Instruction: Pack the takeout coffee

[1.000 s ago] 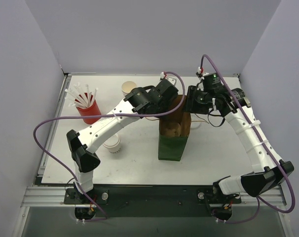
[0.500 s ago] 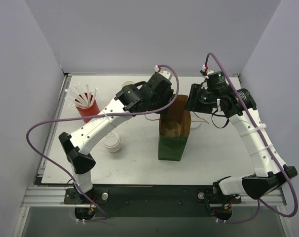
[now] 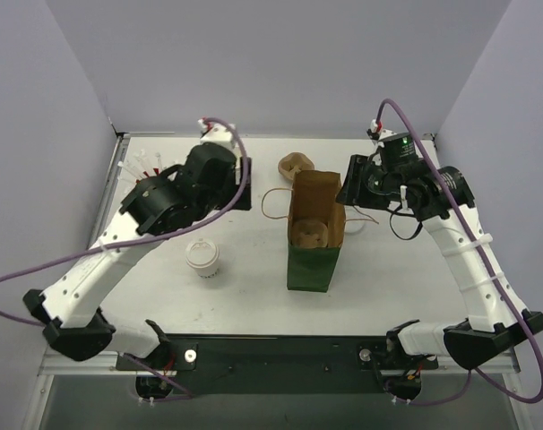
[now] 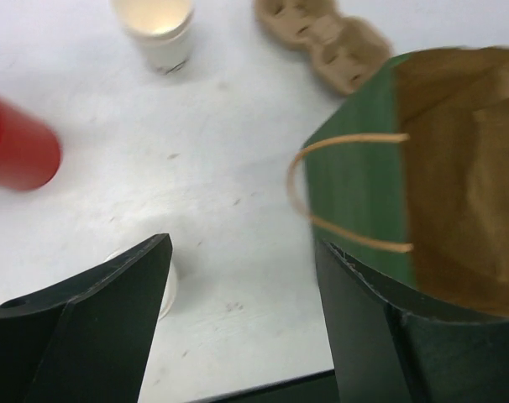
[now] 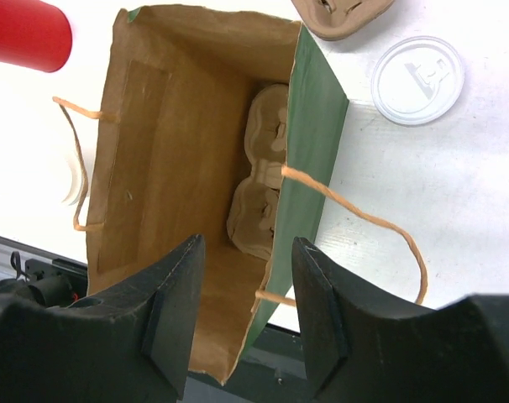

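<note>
1. Change noted: a second ago the left arm reached across the mouth of the green bag point(image 3: 307, 269) with its fingers nearly together. It has since swung away to the left, with the fingers parting on the way. What it let go of, if anything, cannot be told.
2. Left gripper point(image 4: 242, 248): released, with the fingers spread wide and nothing between them.
3. Right gripper point(image 5: 246, 243): over the bag's mouth, as before. Its fingers are partly apart, with the bag's green side wall running below the gap. No grip is evident and it holds nothing.
4. Takeout coffee point(image 4: 154, 29): upright and uncovered on the table. It is ahead of the left gripper, off to the left of its fingertips, well apart from them and outside the bag. The arm hides it in the overhead view.
5. Surroundings:
   - A pulp carrier point(image 5: 263, 168) lies at the bottom of the bag, straight beyond the right fingertips.
   - A spare carrier point(image 4: 322, 38) sits on the table to the right of the cup.
   - A red cup point(image 4: 19, 155) stands far left of the left gripper.
   - A second white cup point(image 3: 202, 257) stands just under its left finger.
6. Assessment: the bag appears ready, with a carrier seated in it, but the coffee is not yet packed. The freed left gripper now faces the cup, so picking it up is probably next. The cup is open and thin-walled, so a hard squeeze or a tilt risks a spill.
</note>
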